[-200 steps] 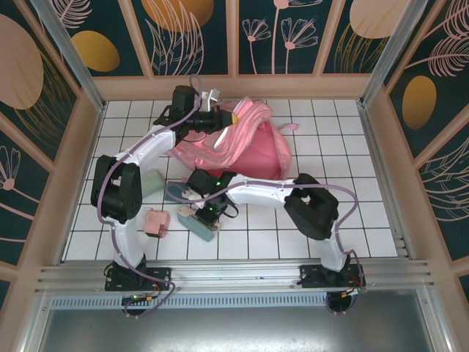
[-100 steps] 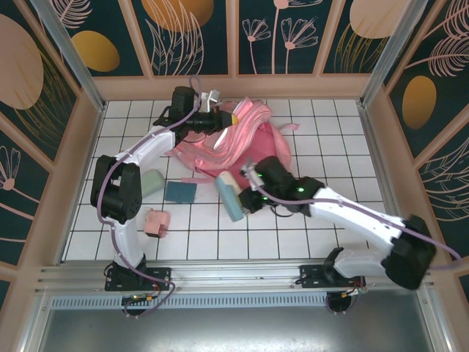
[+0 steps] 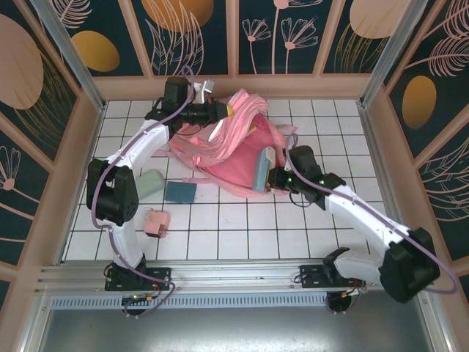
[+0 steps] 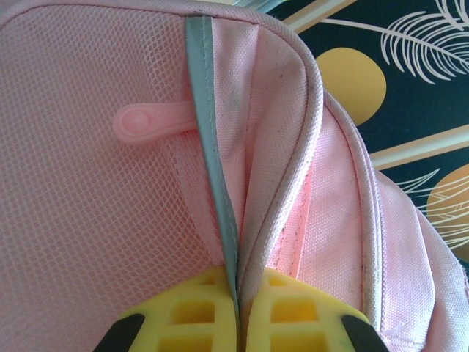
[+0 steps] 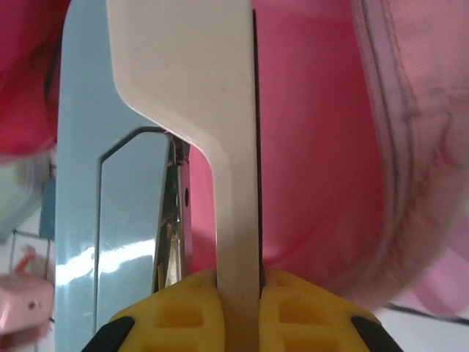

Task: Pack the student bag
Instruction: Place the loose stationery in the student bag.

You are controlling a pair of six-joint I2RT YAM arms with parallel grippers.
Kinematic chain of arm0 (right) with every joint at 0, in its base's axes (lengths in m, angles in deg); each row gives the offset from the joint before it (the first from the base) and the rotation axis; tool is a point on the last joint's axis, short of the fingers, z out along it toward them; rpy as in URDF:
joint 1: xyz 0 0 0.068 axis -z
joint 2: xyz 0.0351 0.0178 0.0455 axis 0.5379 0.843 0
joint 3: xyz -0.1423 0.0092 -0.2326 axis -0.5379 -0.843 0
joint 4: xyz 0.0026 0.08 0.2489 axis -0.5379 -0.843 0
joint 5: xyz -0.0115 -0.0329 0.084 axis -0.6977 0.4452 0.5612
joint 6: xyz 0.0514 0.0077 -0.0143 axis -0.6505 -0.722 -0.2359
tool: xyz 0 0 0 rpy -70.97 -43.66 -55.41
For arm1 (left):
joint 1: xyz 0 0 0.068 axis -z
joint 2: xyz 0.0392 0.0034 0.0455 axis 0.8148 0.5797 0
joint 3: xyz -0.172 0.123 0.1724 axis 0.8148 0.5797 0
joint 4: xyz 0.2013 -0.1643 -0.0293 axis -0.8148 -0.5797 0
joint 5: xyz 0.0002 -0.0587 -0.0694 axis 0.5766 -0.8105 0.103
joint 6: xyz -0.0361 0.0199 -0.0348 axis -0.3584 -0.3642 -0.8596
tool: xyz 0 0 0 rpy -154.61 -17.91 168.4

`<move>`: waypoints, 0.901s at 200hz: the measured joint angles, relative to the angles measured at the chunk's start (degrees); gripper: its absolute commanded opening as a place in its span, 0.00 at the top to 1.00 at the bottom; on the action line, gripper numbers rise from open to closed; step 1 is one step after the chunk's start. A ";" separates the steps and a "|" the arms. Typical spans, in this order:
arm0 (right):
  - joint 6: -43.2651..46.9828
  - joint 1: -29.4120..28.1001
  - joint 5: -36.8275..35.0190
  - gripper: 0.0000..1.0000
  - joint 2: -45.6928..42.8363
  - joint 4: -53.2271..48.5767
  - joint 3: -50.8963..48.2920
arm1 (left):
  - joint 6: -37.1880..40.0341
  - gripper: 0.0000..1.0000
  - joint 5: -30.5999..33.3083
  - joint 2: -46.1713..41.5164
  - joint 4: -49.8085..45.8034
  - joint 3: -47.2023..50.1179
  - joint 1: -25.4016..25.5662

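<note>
Here, two grips at the student bag [image 3: 245, 150]

The bag lies at the back middle of the white tiled table [image 3: 242, 235], with its upper edge lifted. The left gripper [image 4: 238, 312] is pinched tight on a fold of the bag's fabric along a grey strip [image 4: 209, 125], just below a pink zip pull [image 4: 150, 121]. The right gripper [image 5: 238, 297] is clamped on the cream arm of what looks like a pale blue stapler [image 3: 261, 170], held upright against the bag's right side. A teal pad [image 3: 179, 192], a green block [image 3: 152, 181] and a small pink item [image 3: 155, 222] lie near the left arm.

The blue-and-cream stapler [image 3: 261, 170] has been carried from the front tiles [image 3: 220, 235] to the student bag [image 3: 238, 143], whose rim rose.
</note>
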 measured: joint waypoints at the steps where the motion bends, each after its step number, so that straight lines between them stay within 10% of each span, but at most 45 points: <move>1: -0.39 0.07 0.02 1.00 0.55 0.11 0.37 | 0.00 1.00 0.00 0.00 -0.07 -0.07 0.00; 180: -40.92 -0.79 -0.44 0.97 54.34 22.21 42.53 | 0.02 1.00 -2.43 1.03 -7.19 -5.46 0.46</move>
